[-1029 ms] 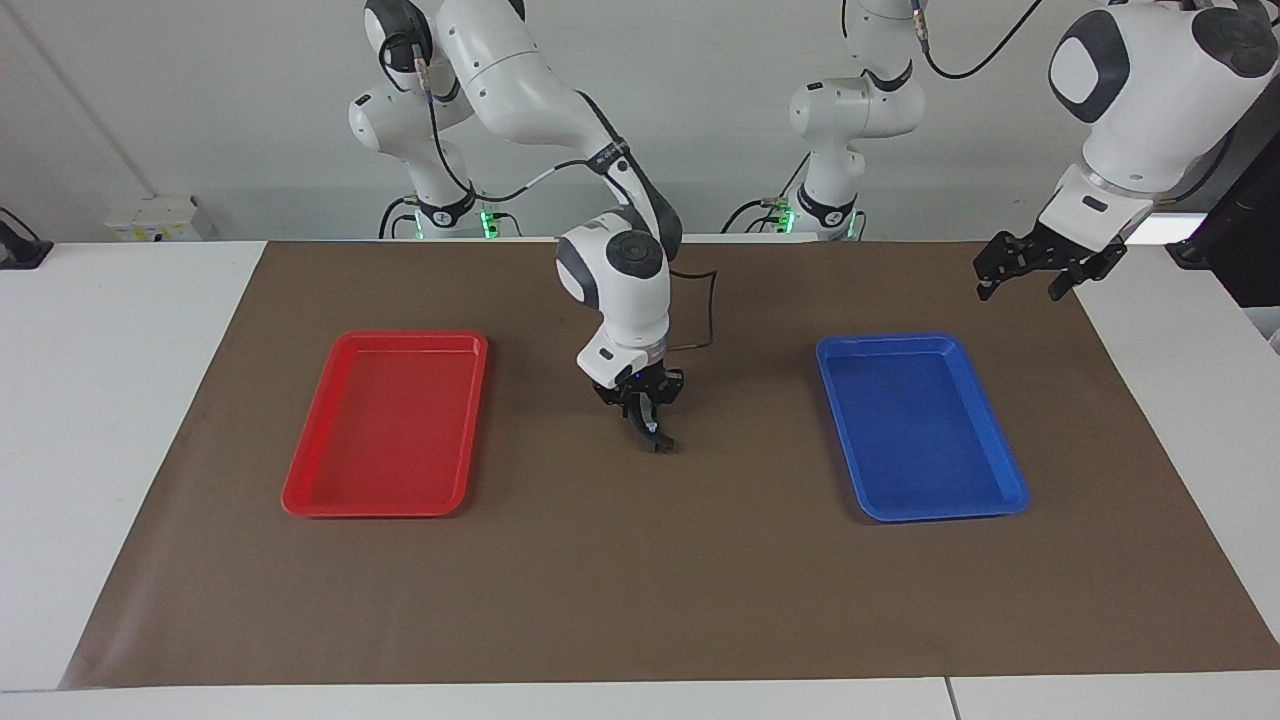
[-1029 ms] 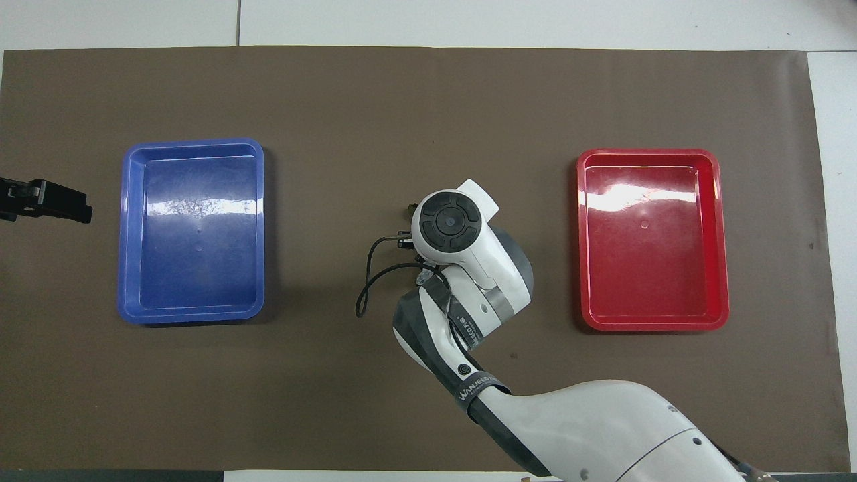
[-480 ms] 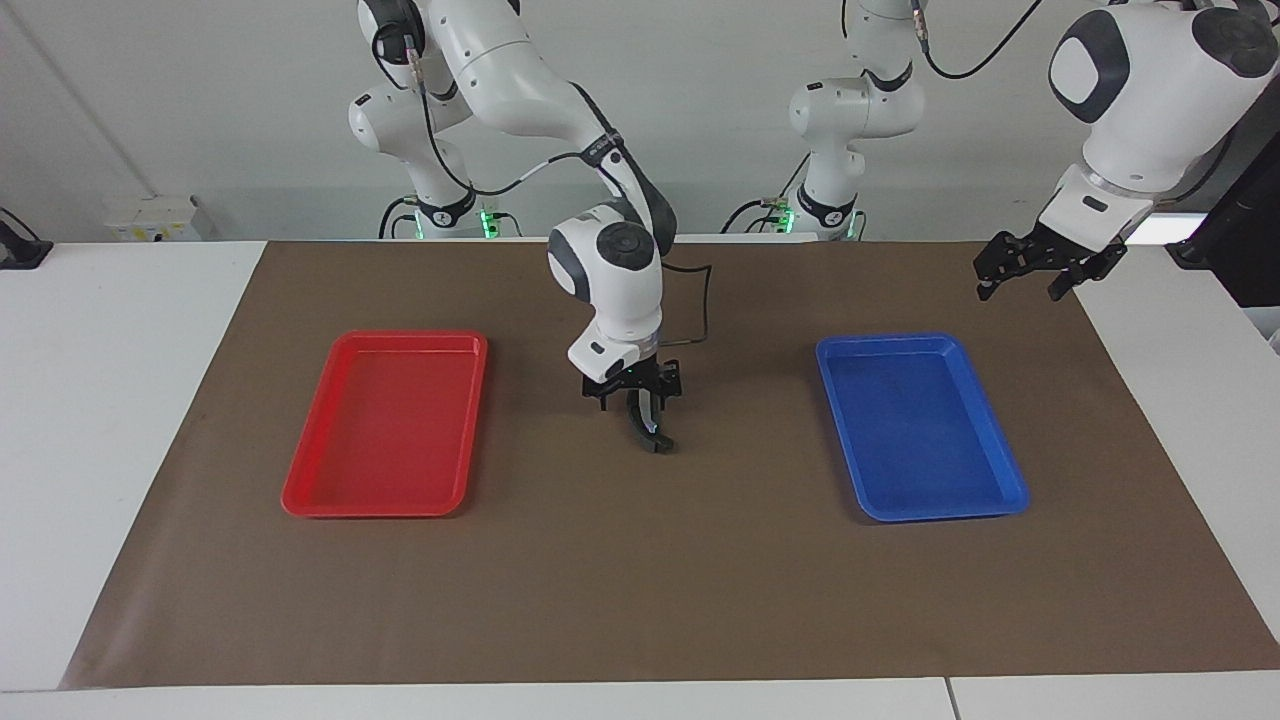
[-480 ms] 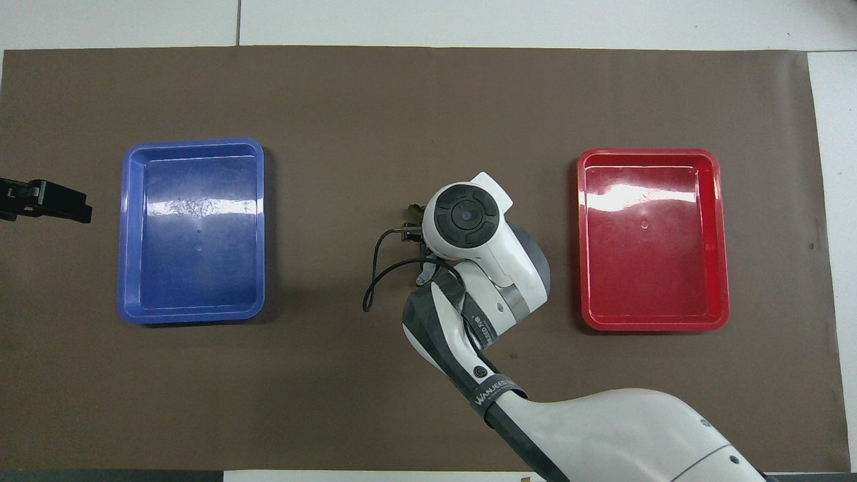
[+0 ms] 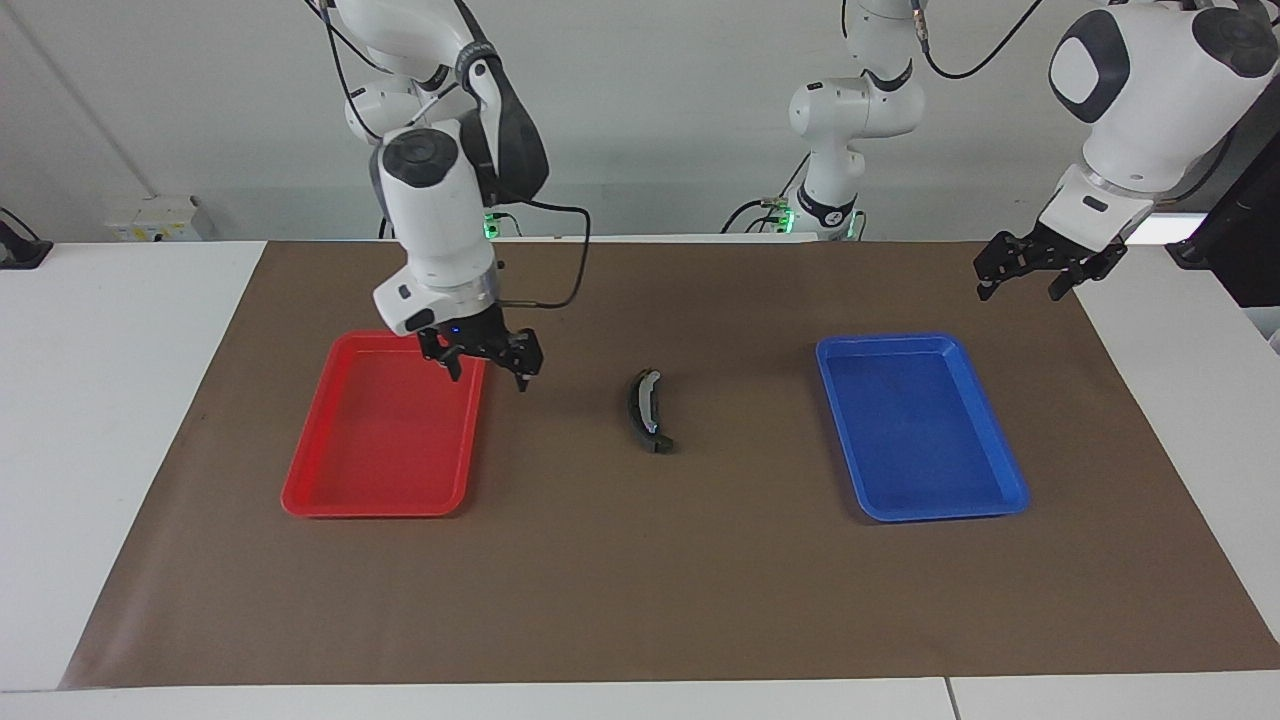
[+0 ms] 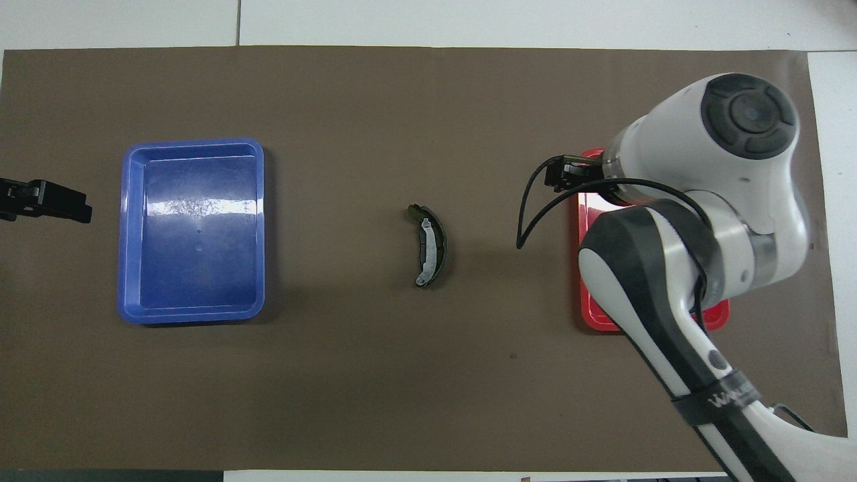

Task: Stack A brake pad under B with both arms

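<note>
B (image 5: 647,411) lies mid-frame on the tabletop (image 5: 640,600) in our facing view, apparently resting on the pad; the right tool (image 5: 484,358), fingers apart and empty, hangs over the red tray (image 5: 330,500) at centre-left. The left tool (image 5: 1030,275), fingers apart, waits upper right.

Overhead, we see B (image 6: 432,246) at centre, and stacking looks done; next we would only park the arms.

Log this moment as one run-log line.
stack: B on mat, between trays | right gripper: open, over red tray edge | left gripper: open, waiting

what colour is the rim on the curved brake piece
Light silver-grey on the black brake piece, clearest in the overhead view.
</note>
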`<action>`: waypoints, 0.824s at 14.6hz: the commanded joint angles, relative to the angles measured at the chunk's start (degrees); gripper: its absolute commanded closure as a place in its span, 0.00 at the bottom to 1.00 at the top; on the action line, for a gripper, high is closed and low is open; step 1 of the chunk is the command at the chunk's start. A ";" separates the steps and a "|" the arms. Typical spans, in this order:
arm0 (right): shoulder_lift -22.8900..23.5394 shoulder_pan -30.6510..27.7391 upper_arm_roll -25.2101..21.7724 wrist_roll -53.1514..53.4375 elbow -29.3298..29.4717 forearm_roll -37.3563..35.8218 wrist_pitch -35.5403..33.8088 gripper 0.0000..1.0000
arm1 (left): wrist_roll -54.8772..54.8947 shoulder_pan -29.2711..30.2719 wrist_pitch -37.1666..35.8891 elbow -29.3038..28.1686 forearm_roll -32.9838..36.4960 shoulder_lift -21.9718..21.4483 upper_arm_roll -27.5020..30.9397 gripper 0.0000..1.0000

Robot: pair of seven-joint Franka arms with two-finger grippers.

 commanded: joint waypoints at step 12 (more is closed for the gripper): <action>-7.11 -16.57 0.96 -21.16 12.47 -0.68 -24.49 0.00 | 0.47 0.81 -0.59 -0.21 0.92 -0.19 -0.64 0.01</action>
